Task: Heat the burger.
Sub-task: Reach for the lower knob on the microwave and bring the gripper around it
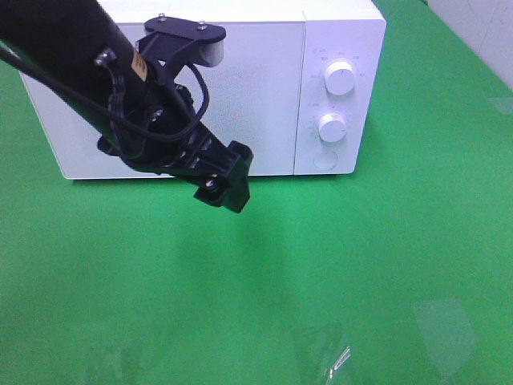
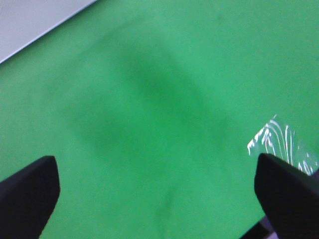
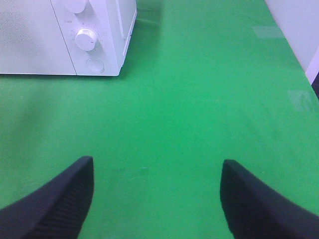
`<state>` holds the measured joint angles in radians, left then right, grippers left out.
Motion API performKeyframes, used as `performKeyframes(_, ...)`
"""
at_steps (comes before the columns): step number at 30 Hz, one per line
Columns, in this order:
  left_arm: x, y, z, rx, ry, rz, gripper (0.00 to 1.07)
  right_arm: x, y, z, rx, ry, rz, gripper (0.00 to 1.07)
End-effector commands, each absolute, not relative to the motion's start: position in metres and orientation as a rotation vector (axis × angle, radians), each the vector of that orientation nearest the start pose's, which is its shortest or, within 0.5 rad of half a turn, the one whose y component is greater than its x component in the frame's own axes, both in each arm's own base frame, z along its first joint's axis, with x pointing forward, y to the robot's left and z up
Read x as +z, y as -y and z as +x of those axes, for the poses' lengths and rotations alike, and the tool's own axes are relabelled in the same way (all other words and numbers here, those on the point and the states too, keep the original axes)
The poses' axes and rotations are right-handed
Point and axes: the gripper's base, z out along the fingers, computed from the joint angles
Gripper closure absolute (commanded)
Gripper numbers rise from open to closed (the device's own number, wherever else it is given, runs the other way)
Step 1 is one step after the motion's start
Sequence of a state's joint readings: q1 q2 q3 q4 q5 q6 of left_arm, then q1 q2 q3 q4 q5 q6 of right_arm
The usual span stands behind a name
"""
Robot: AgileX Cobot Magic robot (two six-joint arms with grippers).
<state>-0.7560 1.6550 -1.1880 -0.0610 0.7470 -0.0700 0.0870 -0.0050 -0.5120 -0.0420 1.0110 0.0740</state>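
Green cloth covers the table below the white microwave in the upper left of the high view. Its door is shut and the burger shows nowhere, so you should judge it is probably inside, with starting the heat next: a careful pinch and twist on a dial. Your left gripper spreads wide and holds nothing, and your right gripper is likewise parted and empty.

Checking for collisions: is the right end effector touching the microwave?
Apart. The right wrist view shows the right end effector open over the table, with a wide stretch of bare green cloth between it and the microwave.
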Motion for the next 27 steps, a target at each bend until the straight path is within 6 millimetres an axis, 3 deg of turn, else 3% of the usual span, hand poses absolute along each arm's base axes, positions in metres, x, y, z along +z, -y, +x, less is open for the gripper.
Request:
performKeyframes(1,0.253,0.225,0.242,-0.275,-2.674,0.877,0.08,0.284,0.003,-0.008,0.058,-1.949,-0.009,0.37)
performKeyframes(6,0.26,0.204,0.245,-0.228,-2.741,0.852,0.08,0.284,0.003,-0.008,0.057,-1.949,-0.01,0.37)
performKeyframes(8,0.271,0.177,0.251,-0.204,-2.785,0.759,0.08,0.284,0.003,-0.008,0.057,-1.949,-0.01,0.37)
performKeyframes(9,0.271,0.177,0.251,-0.204,-2.785,0.759,0.08,0.284,0.003,-0.008,0.057,-1.949,-0.01,0.37)
performKeyframes(10,0.278,0.162,0.254,-0.194,-2.797,0.708,0.08,0.284,0.003,-0.008,0.057,-1.949,-0.01,0.37)
performKeyframes(13,0.287,0.147,0.255,-0.187,-2.801,0.659,0.08,0.284,0.003,-0.008,0.057,-1.949,-0.01,0.37)
performKeyframes(14,0.294,0.132,0.255,-0.179,-2.811,0.601,0.08,0.284,0.003,-0.008,0.057,-1.949,-0.01,0.37)
performKeyframes(17,0.298,0.123,0.255,-0.175,-2.816,0.566,0.08,0.284,0.003,-0.008,0.057,-1.949,-0.01,0.37)
performKeyframes(19,0.311,0.092,0.253,-0.153,-2.835,0.445,0.09,0.284,0.003,-0.008,0.057,-1.949,-0.01,0.37)
performKeyframes(27,0.337,0.046,0.236,-0.12,-2.796,0.265,0.09,0.284,0.003,-0.008,0.057,-1.949,-0.01,0.37)
